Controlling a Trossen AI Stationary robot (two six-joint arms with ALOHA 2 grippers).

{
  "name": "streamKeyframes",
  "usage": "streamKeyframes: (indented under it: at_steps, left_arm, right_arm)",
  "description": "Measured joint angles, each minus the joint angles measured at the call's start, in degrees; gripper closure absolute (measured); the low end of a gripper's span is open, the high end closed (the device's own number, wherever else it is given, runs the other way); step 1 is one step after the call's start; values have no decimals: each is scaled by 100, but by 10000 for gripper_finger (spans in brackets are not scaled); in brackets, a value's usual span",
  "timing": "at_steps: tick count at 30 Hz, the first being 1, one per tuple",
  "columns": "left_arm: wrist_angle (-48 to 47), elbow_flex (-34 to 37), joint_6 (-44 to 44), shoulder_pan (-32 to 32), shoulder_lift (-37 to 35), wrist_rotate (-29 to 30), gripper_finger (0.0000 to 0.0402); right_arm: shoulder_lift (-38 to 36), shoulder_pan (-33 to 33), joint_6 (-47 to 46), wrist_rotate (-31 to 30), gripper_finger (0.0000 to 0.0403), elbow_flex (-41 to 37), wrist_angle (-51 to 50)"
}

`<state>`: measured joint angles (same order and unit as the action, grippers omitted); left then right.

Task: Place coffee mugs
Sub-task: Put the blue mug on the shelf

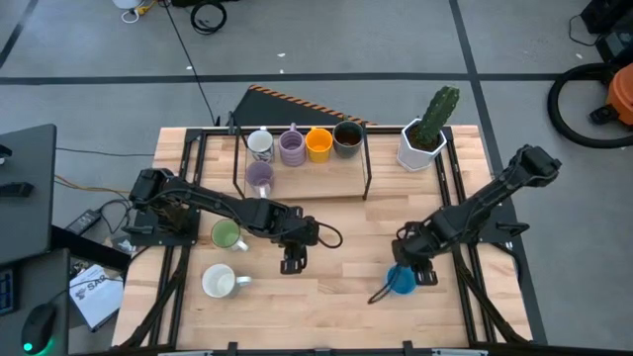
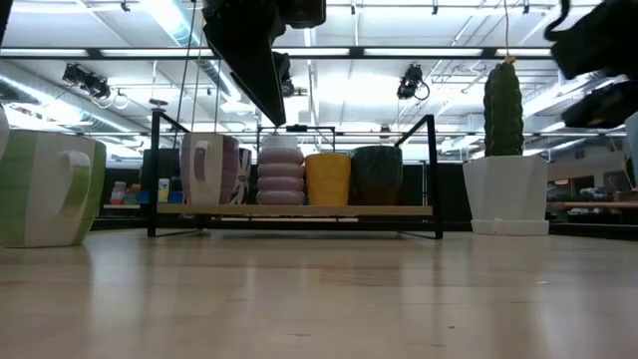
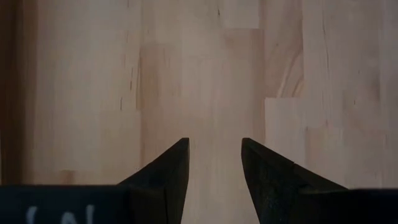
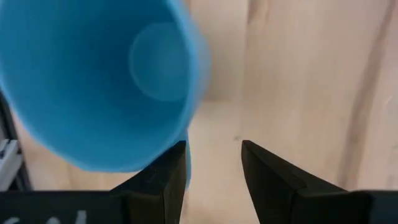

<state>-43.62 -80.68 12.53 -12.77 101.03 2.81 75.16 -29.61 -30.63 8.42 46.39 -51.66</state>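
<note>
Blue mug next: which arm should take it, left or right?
Right, probably. The right gripper hangs directly beside the blue mug, and its wrist view shows the mug's rim at the open fingers. The left gripper is open over bare table, farther away.

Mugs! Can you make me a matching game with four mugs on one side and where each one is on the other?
Things:
1. blue mug
2. green mug
3. orange mug
4. white mug with nothing printed on it

Places:
A. on the rack, between a purple mug and the dark brown mug
B. on the table's front left part, nearest the front edge
C. right at the right gripper
D. on the table, by the left arm, just behind the plain white one

Pairs: 1-C, 2-D, 3-A, 4-B
</note>
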Motion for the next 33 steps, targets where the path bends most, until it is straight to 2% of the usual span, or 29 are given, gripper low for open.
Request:
streamKeyframes:
  at_steps: [7, 17, 21, 27, 33]
  left_arm:
    - [-65, 2, 29, 4, 0, 3, 248]
    - [-109, 2, 2, -37, 0, 4, 248]
    - [-131, 2, -141, -37, 2, -6, 248]
    - [-132, 2, -165, -39, 2, -9, 248]
    - [-132, 2, -178, -37, 2, -9, 248]
  right_arm:
    - [7, -731, -1191, 21, 243, 0, 23]
    - [219, -1561, -2642, -355, 243, 0, 260]
    - [468, -1698, -2962, -341, 243, 0, 798]
    - [939, -1748, -3501, 72, 243, 8, 1331]
    - [1280, -1816, -3635, -29, 243, 422, 1707]
